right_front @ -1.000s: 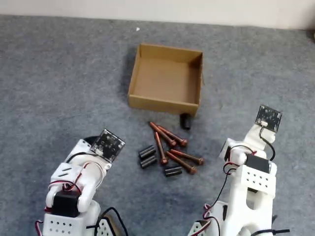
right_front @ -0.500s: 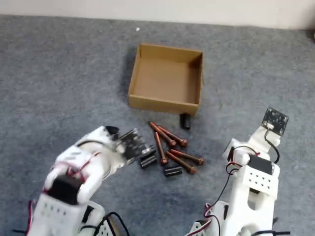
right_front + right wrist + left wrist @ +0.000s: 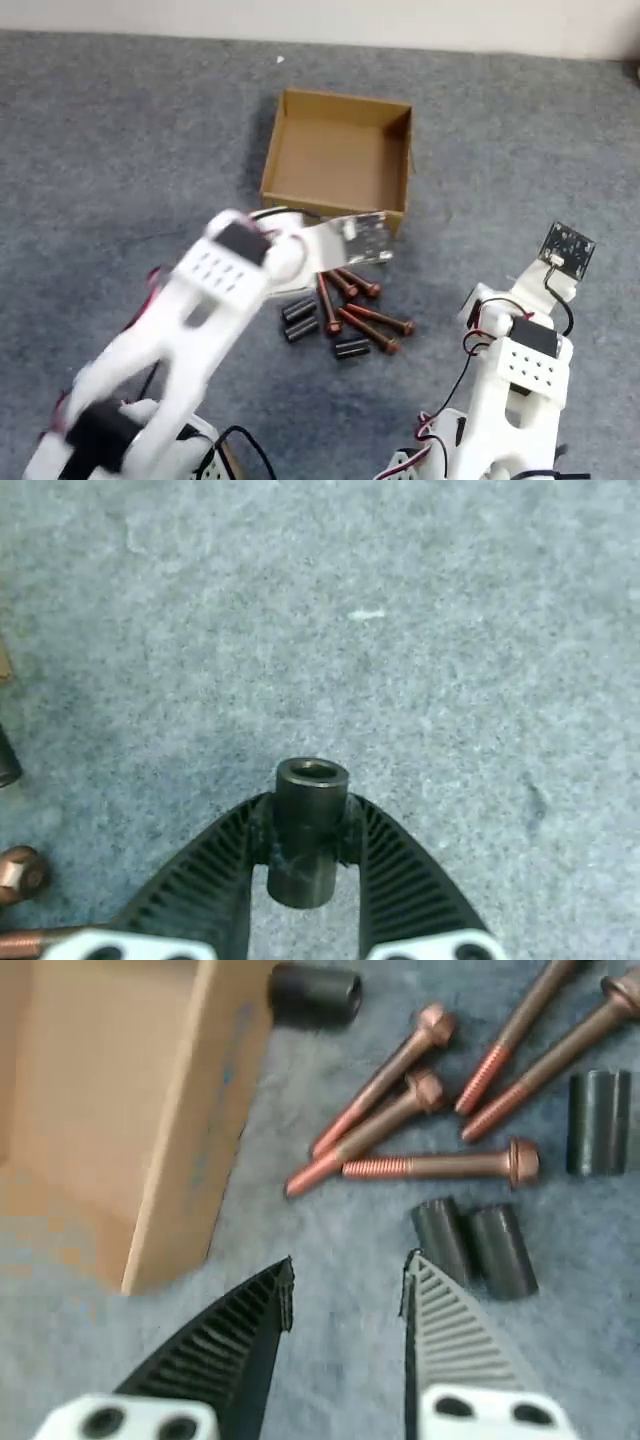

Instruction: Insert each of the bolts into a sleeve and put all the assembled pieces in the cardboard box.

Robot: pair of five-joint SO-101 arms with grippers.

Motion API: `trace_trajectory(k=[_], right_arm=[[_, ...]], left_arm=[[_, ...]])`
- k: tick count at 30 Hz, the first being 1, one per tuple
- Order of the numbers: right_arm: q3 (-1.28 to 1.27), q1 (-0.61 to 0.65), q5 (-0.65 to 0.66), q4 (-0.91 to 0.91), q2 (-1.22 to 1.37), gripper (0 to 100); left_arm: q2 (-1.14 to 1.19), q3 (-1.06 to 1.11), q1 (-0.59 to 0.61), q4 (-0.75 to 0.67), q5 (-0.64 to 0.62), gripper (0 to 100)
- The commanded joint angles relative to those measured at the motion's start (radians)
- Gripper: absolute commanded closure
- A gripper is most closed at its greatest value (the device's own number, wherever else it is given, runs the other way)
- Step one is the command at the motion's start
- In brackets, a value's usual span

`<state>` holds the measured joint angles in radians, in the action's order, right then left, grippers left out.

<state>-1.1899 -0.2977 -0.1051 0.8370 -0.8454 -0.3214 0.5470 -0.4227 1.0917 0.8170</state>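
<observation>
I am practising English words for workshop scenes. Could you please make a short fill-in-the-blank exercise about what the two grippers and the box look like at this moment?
1. The right gripper is shut on a black ____.
2. The left gripper, close to the loose bolts, is ____.
3. The cardboard box is ____: no piece lies in it.

Missing words: sleeve; open; empty.
</observation>
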Motion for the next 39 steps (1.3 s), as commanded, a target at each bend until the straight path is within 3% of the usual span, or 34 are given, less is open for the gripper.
trace_trajectory(k=[1, 10, 16, 22, 31, 39], right_arm=[[0.005, -0.012, -0.008, -0.027, -0.022, 99.3], [0.007, -0.062, -0.008, -0.027, -0.030, 99.3], [0.008, -0.065, -0.008, -0.027, -0.030, 99.3], [0.010, -0.059, -0.008, -0.027, -0.030, 99.3], [0.010, -0.059, -0.008, -0.027, -0.030, 99.3], [0.010, -0.059, -0.008, -0.027, -0.030, 99.3]], left_arm=[[0.239, -0.225, -0.058, -0.021, 0.011, 80], [0.542, -0.473, -0.127, -0.023, 0.009, 80], [0.664, -0.524, -0.122, -0.023, 0.012, 80], [0.687, -0.513, -0.114, -0.017, 0.107, 80], [0.685, -0.555, -0.093, 0.023, 0.110, 80], [0.688, -0.510, -0.133, -0.066, 0.110, 80]])
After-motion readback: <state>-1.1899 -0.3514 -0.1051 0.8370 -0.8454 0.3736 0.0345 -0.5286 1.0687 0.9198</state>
